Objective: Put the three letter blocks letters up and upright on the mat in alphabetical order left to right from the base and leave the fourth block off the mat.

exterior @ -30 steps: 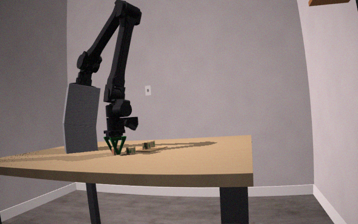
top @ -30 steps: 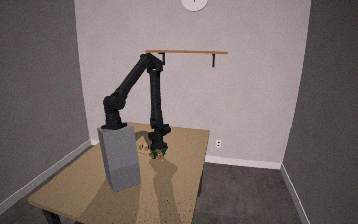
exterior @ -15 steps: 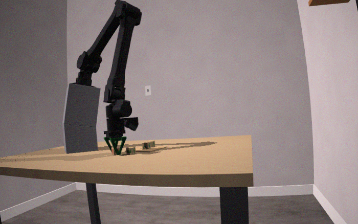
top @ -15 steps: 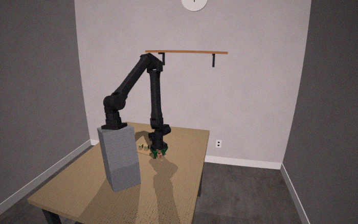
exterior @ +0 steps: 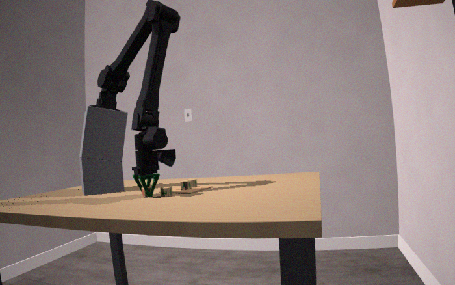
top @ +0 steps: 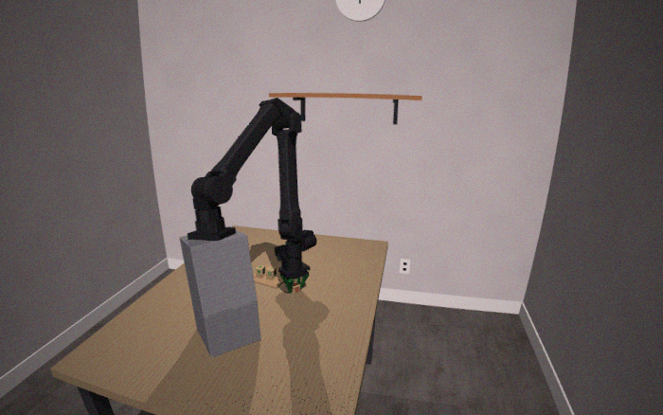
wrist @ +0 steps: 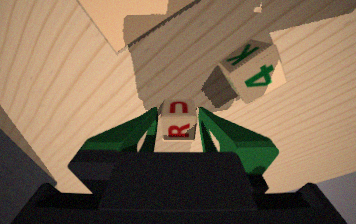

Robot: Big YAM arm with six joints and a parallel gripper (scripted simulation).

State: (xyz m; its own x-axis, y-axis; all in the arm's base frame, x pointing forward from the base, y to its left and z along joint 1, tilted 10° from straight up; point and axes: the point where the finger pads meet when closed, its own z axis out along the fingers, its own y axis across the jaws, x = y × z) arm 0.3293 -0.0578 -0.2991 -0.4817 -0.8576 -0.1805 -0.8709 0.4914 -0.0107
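Going left to right in the top view, the mat is lying on the table, with the first mat block and the second mat block sitting on it side by side. They are probably waiting there as the start of the row; their letters are too small to judge for order.

Right of the mat, the gripper is pointing down with its fingers partly spread, one on each side of the red-lettered block. I cannot tell whether they are pressing on it. This block is standing off the mat, showing R and a second red mark. The fingers are likely straddling it for a grasp or a release, at opposite sides so that it would stay square.

Farther right in the wrist view, the green-lettered block is lying off the mat, turned askew, showing K and 4. It is leaving a strip of table between itself and the mat's near corner. The right finger is having some room before that block; the left finger is facing open table short of the mat's edge. Rising straight first looks safer than sweeping sideways, which could nudge either neighbour.
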